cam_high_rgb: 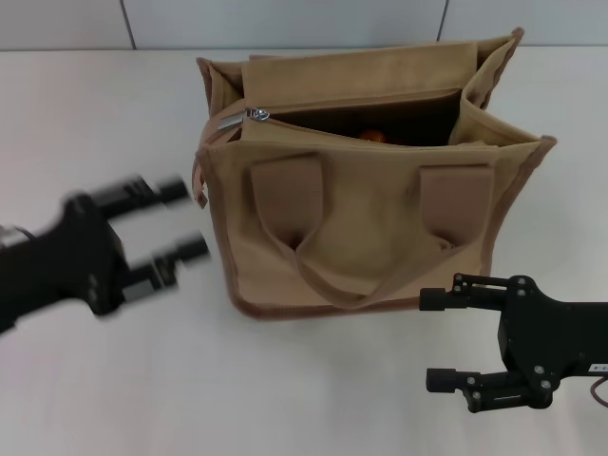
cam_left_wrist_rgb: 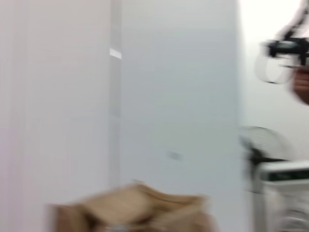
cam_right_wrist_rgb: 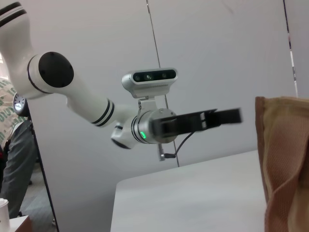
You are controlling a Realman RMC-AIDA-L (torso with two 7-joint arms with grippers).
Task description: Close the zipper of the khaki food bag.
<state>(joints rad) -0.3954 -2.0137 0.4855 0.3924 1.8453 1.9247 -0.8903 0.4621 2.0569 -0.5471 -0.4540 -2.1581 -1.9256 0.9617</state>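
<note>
The khaki food bag stands upright on the white table, its top open with something orange inside. The zipper track runs along the top opening, and its silver slider sits at the bag's left end. My left gripper is open, left of the bag and apart from it, blurred by motion. My right gripper is open, low at the front right, just below the bag's bottom right corner. The bag's top edge shows in the left wrist view, and its side shows in the right wrist view.
The white table stretches around the bag, with a grey wall behind. The bag's brown strap handles hang down its front face. The right wrist view shows my left arm above the table.
</note>
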